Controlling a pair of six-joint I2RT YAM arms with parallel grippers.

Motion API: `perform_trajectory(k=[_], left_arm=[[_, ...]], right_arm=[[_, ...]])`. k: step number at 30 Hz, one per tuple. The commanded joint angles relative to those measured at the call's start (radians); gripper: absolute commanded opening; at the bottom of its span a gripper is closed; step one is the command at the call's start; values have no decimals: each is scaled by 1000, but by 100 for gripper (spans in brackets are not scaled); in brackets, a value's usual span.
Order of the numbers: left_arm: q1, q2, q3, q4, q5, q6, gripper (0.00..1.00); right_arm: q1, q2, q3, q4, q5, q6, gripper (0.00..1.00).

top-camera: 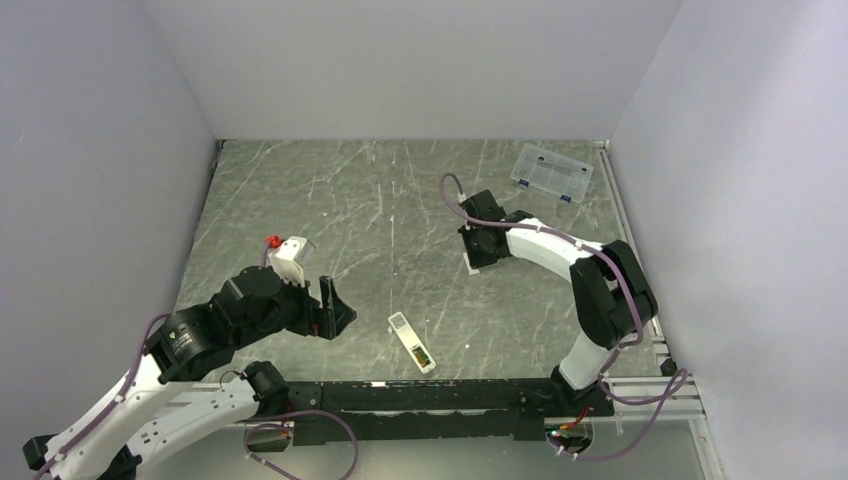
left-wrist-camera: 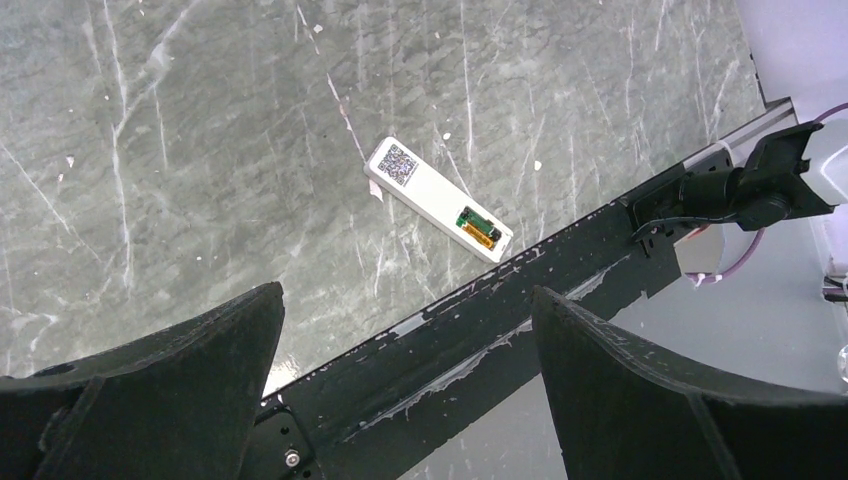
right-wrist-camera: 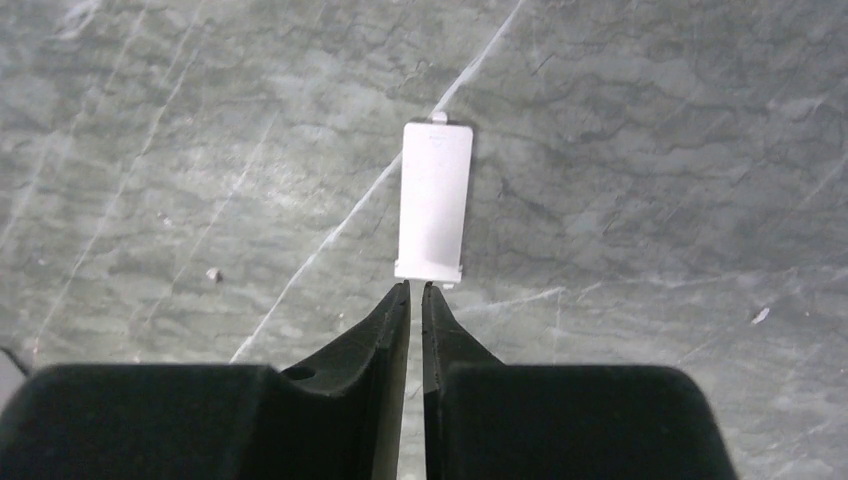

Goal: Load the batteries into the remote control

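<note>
Both batteries [left-wrist-camera: 478, 231] sit in the remote [left-wrist-camera: 437, 199]; we judge only the cover [right-wrist-camera: 434, 200] remains. Right gripper [right-wrist-camera: 419, 288], nearly closed, touches the cover's near edge just ahead, hold unclear; left gripper [left-wrist-camera: 408, 294] wide, empty.

Top camera looks down over the whole table [top-camera: 300, 200] from behind; wrist cameras hang close above it; top and left share the remote control [top-camera: 412, 343].

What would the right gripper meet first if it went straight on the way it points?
The small white cover piece, lying flat directly ahead of the right gripper. Its fingers are nearly together, tips at the cover's near edge. Whether they touch it is hard to tell from the wrist view.
</note>
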Motion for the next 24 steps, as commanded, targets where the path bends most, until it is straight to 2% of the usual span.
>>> perform_trajectory(k=[1,5,12,24], left_arm=[[-3,16,-1,34,-5,2,99],[-2,16,0,33,-3,0,99],[-2,14,-2,33,-1,-1,99],[-1,15,-2,35,-4,2,100]], right_arm=[[12,-75,-23,-32,-2,20,13],[18,-96,-43,-25,13,39,31],[26,-70,-74,5,16,88,46],[30,-17,-59,39,55,136,53]])
